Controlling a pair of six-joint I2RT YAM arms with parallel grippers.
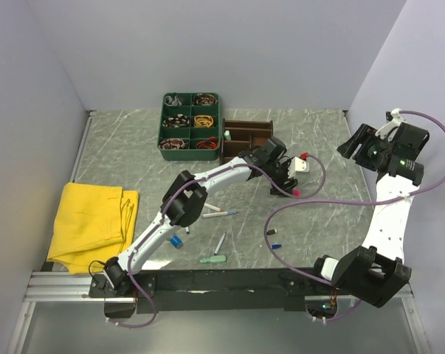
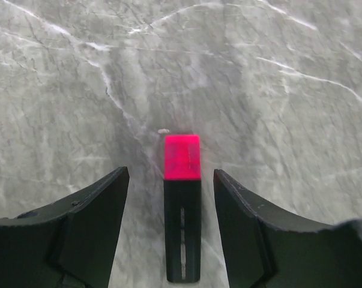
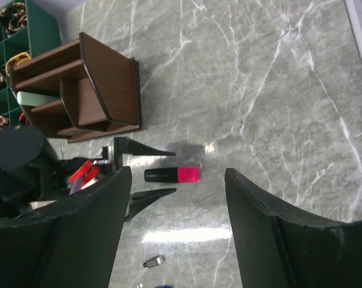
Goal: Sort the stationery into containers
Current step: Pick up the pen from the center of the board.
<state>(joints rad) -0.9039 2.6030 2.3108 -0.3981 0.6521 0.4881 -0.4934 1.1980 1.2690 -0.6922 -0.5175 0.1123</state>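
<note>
On the grey marbled tabletop (image 1: pixel 318 221), just right of the dark brown wooden desk organiser (image 1: pixel 244 139), we see the pink-and-black marker (image 2: pixel 182 210) lying flat with its pink cap pointing away from the left wrist camera. The left tool (image 2: pixel 170 173) is lowered around it, one black finger on each side. The fingers stand apart with a strip of bare stone showing between each of them and the marker, so nothing is clamped. From the right wrist view the same marker lies near the organiser's outer wall, pink end away from it. A mint-green block (image 3: pixel 36 98) lies in one of the organiser's compartments. The right tool (image 1: pixel 361 145) hangs high at the right side, well apart from everything, its fingers spread wide with nothing between them. Nearer the arm bases we find two thin pens (image 1: pixel 221 212), a grey pen (image 1: pixel 220 242), a mint-green piece (image 1: pixel 213 258), a small blue cap (image 1: pixel 176 241) and two tiny dark bits (image 1: pixel 274 240), all loose on the stone. A folded yellow cloth (image 1: pixel 93 221) lies at the left edge, and a green divided tray (image 1: pixel 190 125) sits touching the organiser's left side.
</note>
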